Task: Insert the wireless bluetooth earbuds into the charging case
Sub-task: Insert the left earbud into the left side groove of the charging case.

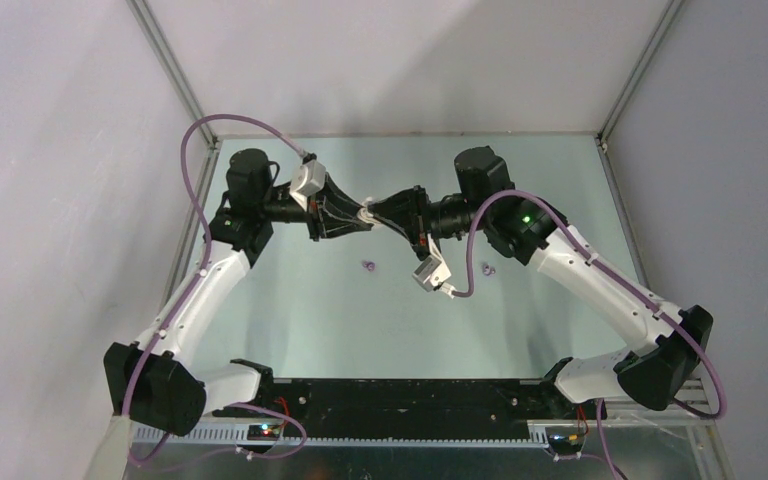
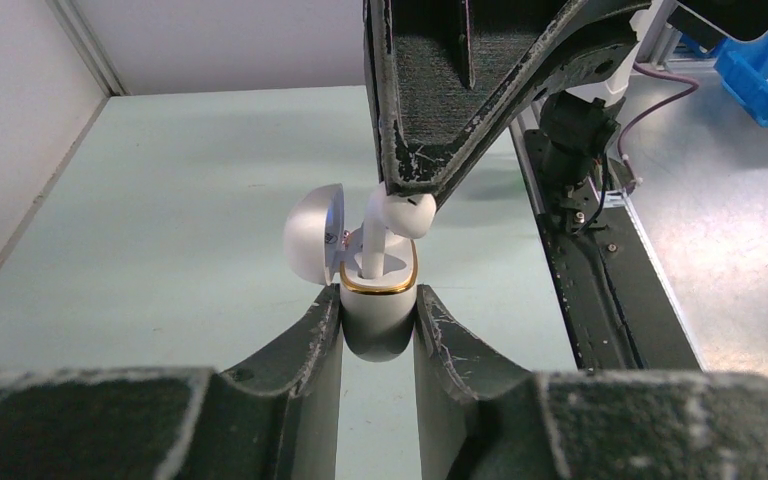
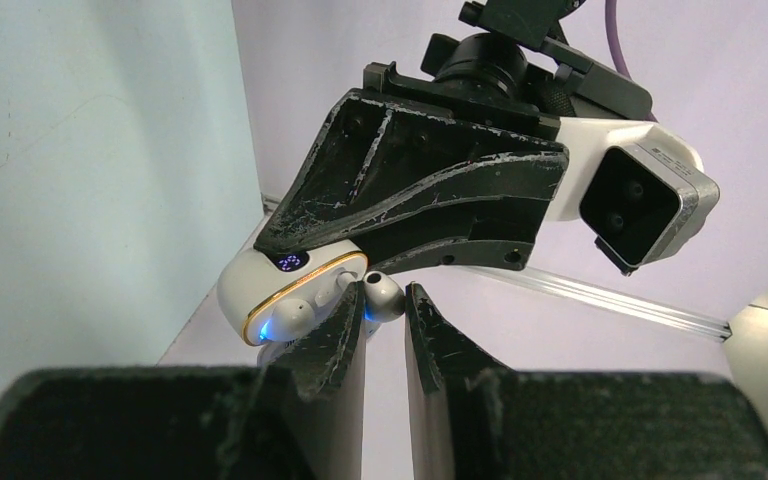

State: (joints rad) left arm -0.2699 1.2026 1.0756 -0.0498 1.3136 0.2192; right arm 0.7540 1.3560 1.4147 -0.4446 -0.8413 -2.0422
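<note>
- The white earbud [image 2: 400, 213] is up in the air over the table. Your right gripper [image 3: 385, 305] pinches it by its bulbous head, and its stem is part-way down in the open well of the charging case [image 2: 378, 325].
- Its long axis runs along the stem. The stem tip points into the case mouth, toward your left arm. The head points back at the right fingertips and, in the left wrist view, sits cocked a little to one side.
- The stem looks close to in line with the well, so I judge this to be the final push. Drive straight along the stem; a sideways sweep could bind it against the gold rim [image 3: 312, 283].
- Press gently and let go only once the head settles into its cup. The case mouth seems to face sideways rather than up, so an early release could let the earbud tip out.
- A second white earbud [image 3: 290, 312] sits in the neighbouring well, glowing blue; mind you don't knock it.
- The lid [image 2: 312, 235] stands swung open on the left of the left wrist view, away from the earbud's path.
- Your left gripper [image 2: 378, 298] is clenched on the body of the case, one finger on each side. Hold it steady as a brace against the push.
- A purple earbud [image 1: 368, 266] lies on the table [image 1: 310, 320] below the grippers, and another purple earbud [image 1: 487, 268] lies well apart to its right.
</note>
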